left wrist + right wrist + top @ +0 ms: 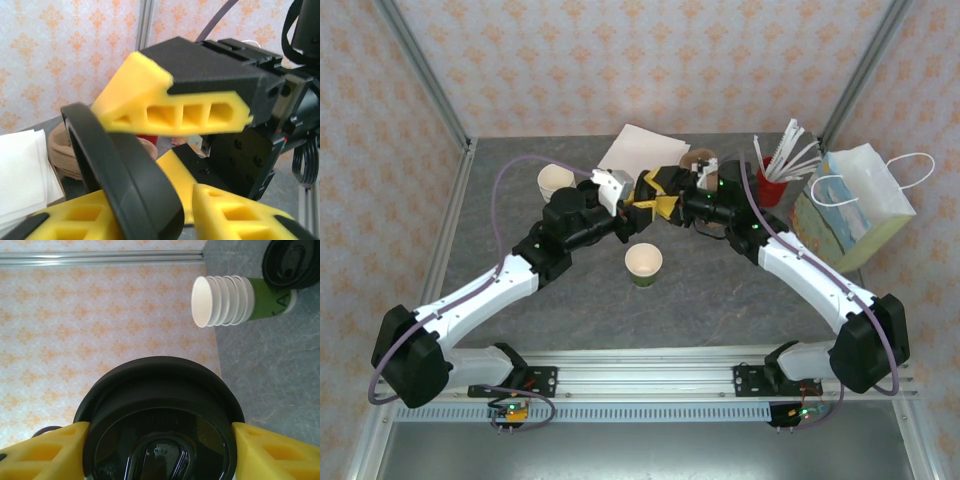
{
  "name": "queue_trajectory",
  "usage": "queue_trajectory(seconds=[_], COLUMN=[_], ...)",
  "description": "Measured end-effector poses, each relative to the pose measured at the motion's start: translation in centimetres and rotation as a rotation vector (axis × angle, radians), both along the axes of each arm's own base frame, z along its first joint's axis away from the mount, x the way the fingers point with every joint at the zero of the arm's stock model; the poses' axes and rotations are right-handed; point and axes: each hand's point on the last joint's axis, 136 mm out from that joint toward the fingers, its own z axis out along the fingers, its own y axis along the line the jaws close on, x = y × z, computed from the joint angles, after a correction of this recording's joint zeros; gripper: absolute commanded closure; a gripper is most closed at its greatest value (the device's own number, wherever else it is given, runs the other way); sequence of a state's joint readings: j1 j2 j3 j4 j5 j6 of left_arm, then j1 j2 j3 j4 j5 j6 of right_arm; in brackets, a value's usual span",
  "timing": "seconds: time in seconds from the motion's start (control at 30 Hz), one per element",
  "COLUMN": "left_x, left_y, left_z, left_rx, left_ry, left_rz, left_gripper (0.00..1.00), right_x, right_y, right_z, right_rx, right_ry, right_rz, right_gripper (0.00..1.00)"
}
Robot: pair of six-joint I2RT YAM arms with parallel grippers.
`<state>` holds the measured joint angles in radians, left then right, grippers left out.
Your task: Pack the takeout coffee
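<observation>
A black plastic lid [160, 405] hangs in the air over the middle of the table, where both grippers meet. My right gripper [160, 435] is part open around it, one yellow finger on each side of its rim. My left gripper [160, 222] is open around the same lid [125, 175]: the rim leans on one left finger [60, 222], and a gap separates it from the other. A single lidless green paper cup [643, 263] stands upright just in front of the grippers. A lidded takeout coffee is out of view.
A stack of lidless cups [555, 180] stands at the back left, with black lids [292, 262] beside it. White napkins [640, 150] lie at the back. A red cup of stirrers [775, 182] and a paper bag [855, 205] stand at the right.
</observation>
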<state>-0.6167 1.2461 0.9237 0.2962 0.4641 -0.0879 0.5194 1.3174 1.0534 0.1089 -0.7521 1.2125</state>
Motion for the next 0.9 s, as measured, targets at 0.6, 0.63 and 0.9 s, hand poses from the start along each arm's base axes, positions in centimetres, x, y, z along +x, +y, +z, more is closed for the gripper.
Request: queue_trajectory(seconds=[0.6, 0.63, 0.9], left_x=[0.0, 0.2, 1.5], left_y=[8.4, 9.8, 19.2], left_z=[-1.7, -1.9, -5.2], left_rx=[0.108, 0.108, 0.110], left_ry=[0.169, 0.189, 0.368], left_rz=[0.359, 0.414, 0.795], left_gripper=[0.31, 0.30, 0.30], right_x=[-2.6, -3.0, -4.5], right_y=[-6.4, -6.1, -2.4], right_z=[-6.3, -6.6, -9.4], right_rx=[-0.885, -0.935, -1.195], right_ry=[-0.081, -0.085, -0.109], right_rz=[0.052, 0.086, 0.322], right_gripper=[0.35, 0.35, 0.36])
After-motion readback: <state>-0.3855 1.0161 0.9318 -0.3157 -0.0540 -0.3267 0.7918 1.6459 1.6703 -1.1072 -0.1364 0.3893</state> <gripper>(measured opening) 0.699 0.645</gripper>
